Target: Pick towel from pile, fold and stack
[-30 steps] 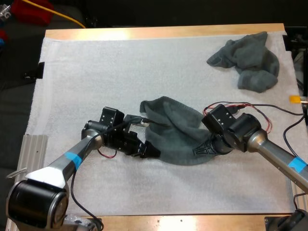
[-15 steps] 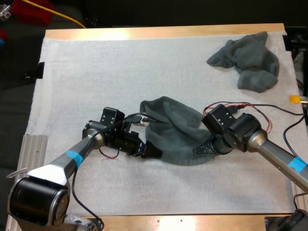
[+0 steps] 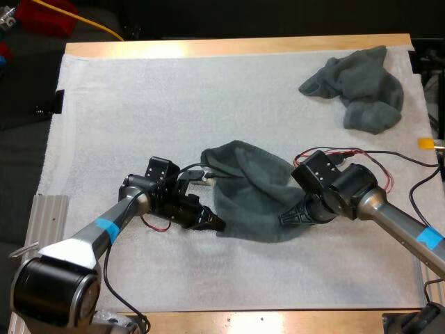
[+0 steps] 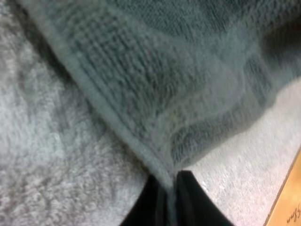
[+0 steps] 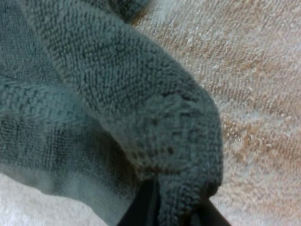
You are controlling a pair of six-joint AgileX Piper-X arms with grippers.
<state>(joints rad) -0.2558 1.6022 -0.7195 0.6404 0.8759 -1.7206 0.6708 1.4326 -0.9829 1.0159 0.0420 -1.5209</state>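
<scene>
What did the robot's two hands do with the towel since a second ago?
The left gripper, open a second ago, closed on the edge of the bunched towel, hardly moving. The right gripper stayed clamped on the other end, hardly moving. The crumpled towel at the far right did not move.
</scene>
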